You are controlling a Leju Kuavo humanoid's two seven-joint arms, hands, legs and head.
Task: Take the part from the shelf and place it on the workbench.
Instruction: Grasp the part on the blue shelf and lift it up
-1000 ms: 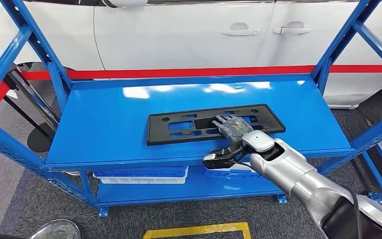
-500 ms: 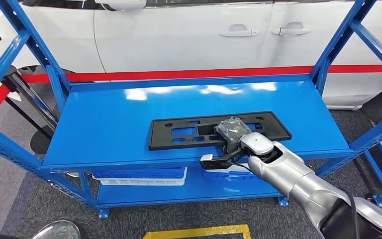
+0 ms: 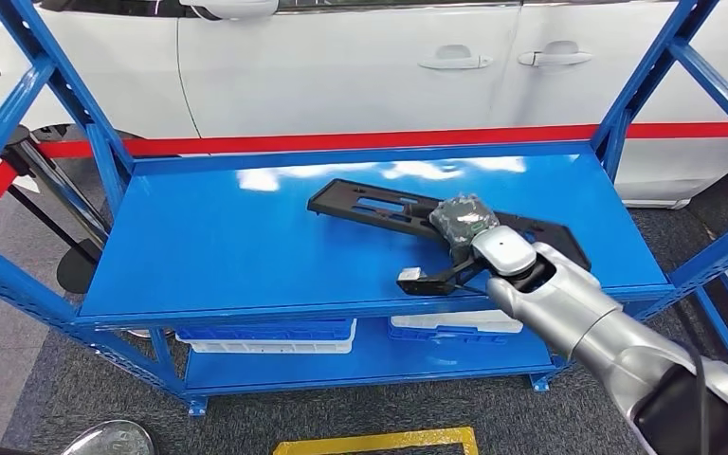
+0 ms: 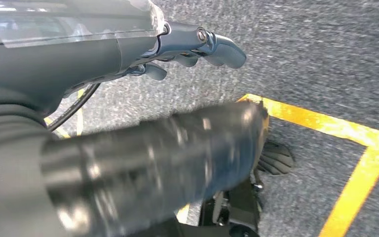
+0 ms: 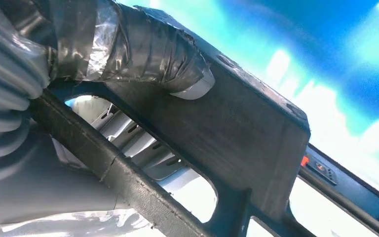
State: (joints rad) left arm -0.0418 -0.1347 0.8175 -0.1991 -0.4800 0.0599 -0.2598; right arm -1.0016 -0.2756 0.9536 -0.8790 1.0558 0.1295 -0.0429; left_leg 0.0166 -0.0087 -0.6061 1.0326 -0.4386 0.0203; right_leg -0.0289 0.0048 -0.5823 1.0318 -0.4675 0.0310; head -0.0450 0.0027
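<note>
The part (image 3: pixel 379 204) is a long black plastic frame with cut-outs. It hangs tilted above the blue shelf (image 3: pixel 237 246), its left end pointing to the back and its right end nearer me. My right hand (image 3: pixel 462 220), wrapped in a clear cover, grips it near the middle. In the right wrist view the thumb (image 5: pixel 143 44) presses on the part (image 5: pixel 237 128) with the shelf bright behind it. My left hand (image 4: pixel 103 59) hangs over grey carpet, fingers apart and holding nothing.
A white car (image 3: pixel 360 66) stands close behind the rack. Blue uprights (image 3: pixel 645 85) frame both sides of the shelf. White and blue bins (image 3: pixel 265 334) sit on the lower level. Yellow tape (image 3: pixel 379 441) marks the floor in front.
The right hand closed on the part and lifted it off the shelf. The part has swung, its left end toward the back, and hangs tilted in the air.
</note>
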